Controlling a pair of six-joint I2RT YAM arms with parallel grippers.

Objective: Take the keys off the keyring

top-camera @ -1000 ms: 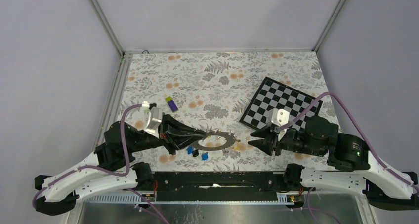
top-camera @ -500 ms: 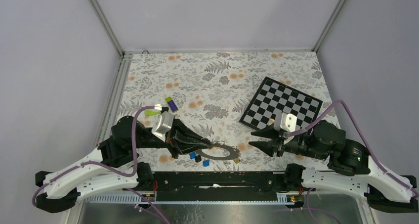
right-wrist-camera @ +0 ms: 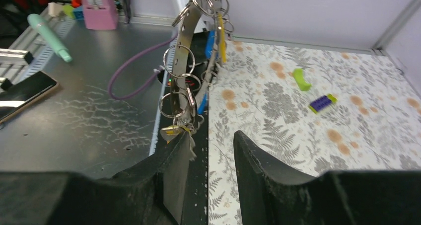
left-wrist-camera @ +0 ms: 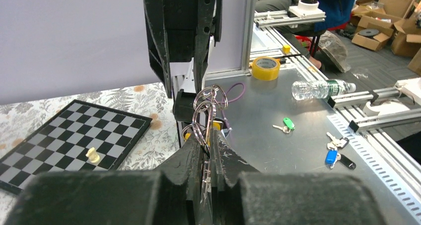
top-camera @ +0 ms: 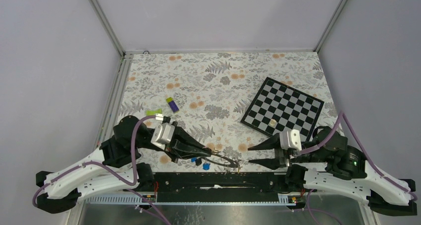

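My left gripper [top-camera: 203, 150] is shut on the rim of the keyring [top-camera: 226, 159], a flat grey ring held tilted over the table's near edge. In the left wrist view the keyring [left-wrist-camera: 205, 118] stands edge-on between the shut jaws of the left gripper [left-wrist-camera: 211, 138]. Small split rings and keys [right-wrist-camera: 218, 29] with blue and yellow heads hang from the keyring [right-wrist-camera: 186, 51]. Blue keys [top-camera: 205, 164] dangle under it. My right gripper [top-camera: 252, 154] faces the ring, open. In its wrist view the right gripper [right-wrist-camera: 211, 138] holds nothing, and the ring's lowest keys [right-wrist-camera: 174, 130] sit by its left finger.
A chessboard [top-camera: 290, 103] lies at the right with one pale piece [top-camera: 272, 121] on it. A purple-and-green block [top-camera: 173, 104] and a green piece [top-camera: 154, 112] lie at the left. The black base rail [top-camera: 218, 178] runs along the near edge under the ring.
Both arms have drawn back toward the near edge. The left gripper has carried the keyring along and tilted it off the table. The right jaws have spread wider.
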